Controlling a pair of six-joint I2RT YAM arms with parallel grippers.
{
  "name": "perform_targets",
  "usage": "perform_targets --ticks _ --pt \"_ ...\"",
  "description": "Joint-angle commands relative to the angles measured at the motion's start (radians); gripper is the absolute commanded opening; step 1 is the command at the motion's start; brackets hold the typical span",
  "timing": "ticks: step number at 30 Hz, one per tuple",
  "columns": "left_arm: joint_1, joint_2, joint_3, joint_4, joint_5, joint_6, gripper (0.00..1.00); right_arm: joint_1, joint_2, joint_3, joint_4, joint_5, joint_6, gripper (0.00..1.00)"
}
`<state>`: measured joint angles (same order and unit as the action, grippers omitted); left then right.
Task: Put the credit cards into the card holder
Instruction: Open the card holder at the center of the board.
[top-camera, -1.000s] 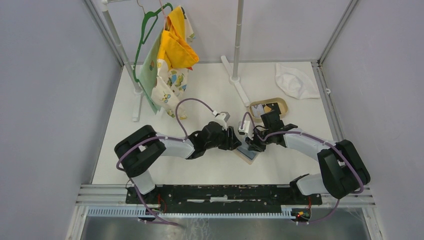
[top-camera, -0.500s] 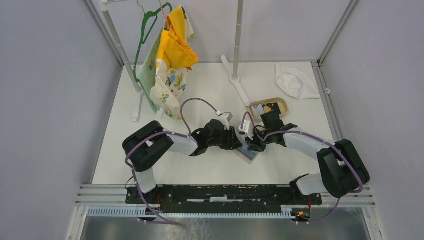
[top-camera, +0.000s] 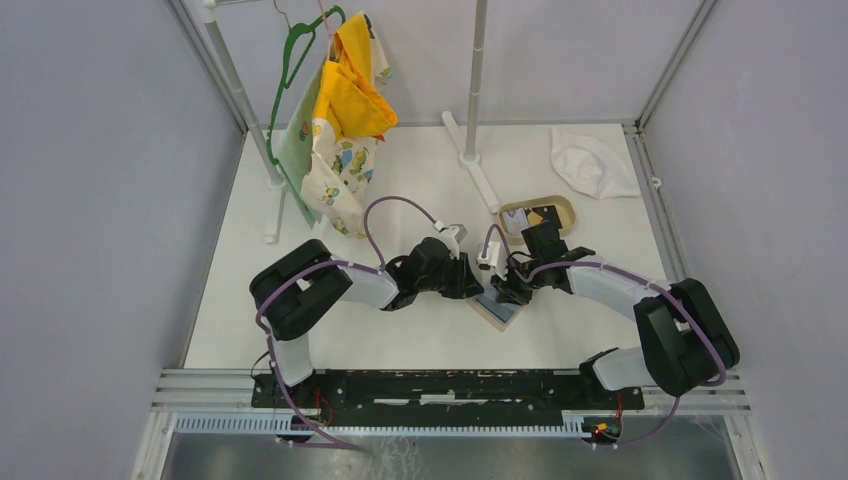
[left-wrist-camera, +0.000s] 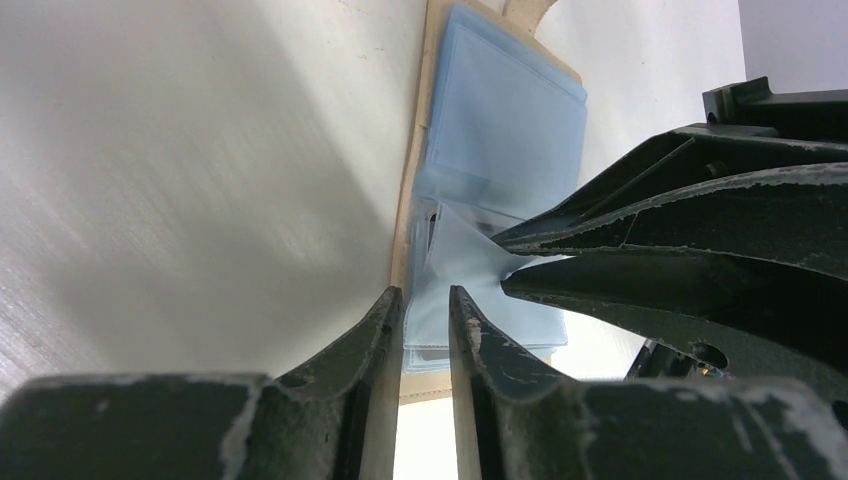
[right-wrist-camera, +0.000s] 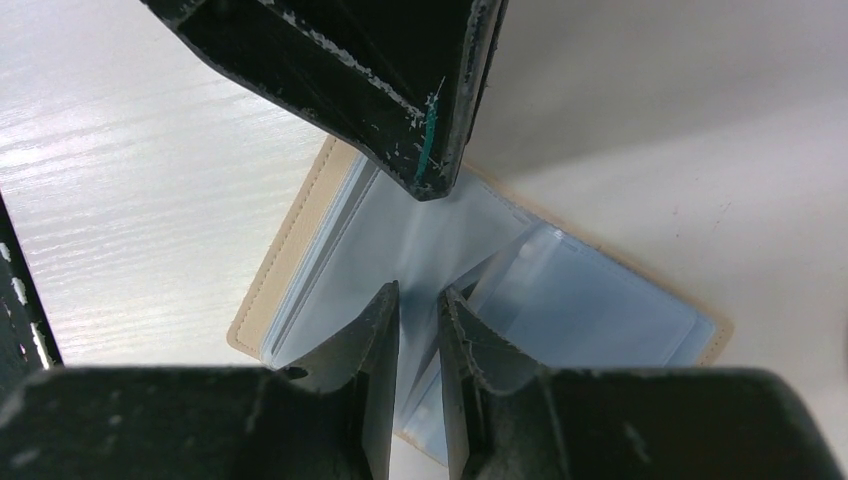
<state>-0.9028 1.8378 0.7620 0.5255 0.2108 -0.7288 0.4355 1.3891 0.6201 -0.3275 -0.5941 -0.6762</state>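
**Mia:** What is the left gripper (left-wrist-camera: 422, 300) doing?

**Tom:** Its two fingers are close together, with only a thin gap between them. Some blue plastic shows through the gap. I cannot tell if it is pinching that plastic or just hanging over it.

**Mia:** And the right gripper (left-wrist-camera: 505, 263)?

**Tom:** It comes in from the other side. Its fingers are slightly apart at one see-through blue pocket of the card holder (left-wrist-camera: 500, 120). The pocket is pulled up into a little peak at the tips.

**Mia:** Are the two grippers near each other?

**Tom:** Yes, very near. Both point down at the middle of the card holder, tip by tip.

**Mia:** Where is the card holder?

**Tom:** It lies open on the table (top-camera: 420, 180), toward the front, between the two arms. The blue pockets face up. The tan cover peeks out around the edge.

**Mia:** Where are the credit cards (top-camera: 520, 222)?

**Tom:** They are in the tray (top-camera: 570, 205), a bit farther back than the right gripper. I can see a white one and a dark one. The right arm covers part of the tray, so I cannot count them.

**Mia:** What else is on the table?

**Tom:** A white cloth (top-camera: 592, 162) sits in the far right corner. At the far left, bright clothes (top-camera: 345, 110) hang from a green hanger (top-camera: 290, 70).
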Motion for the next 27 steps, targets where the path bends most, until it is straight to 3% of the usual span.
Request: perform_targets --ticks 1,27 --pt "0.0 -0.011 0.036 0.047 0.033 -0.035 0.29 -0.006 0.004 0.032 -0.001 -0.02 0.007 0.26" --pt "0.0 -0.018 0.041 0.057 0.042 -0.031 0.31 -0.023 -0.007 0.033 0.0 -0.041 0.021 0.17"
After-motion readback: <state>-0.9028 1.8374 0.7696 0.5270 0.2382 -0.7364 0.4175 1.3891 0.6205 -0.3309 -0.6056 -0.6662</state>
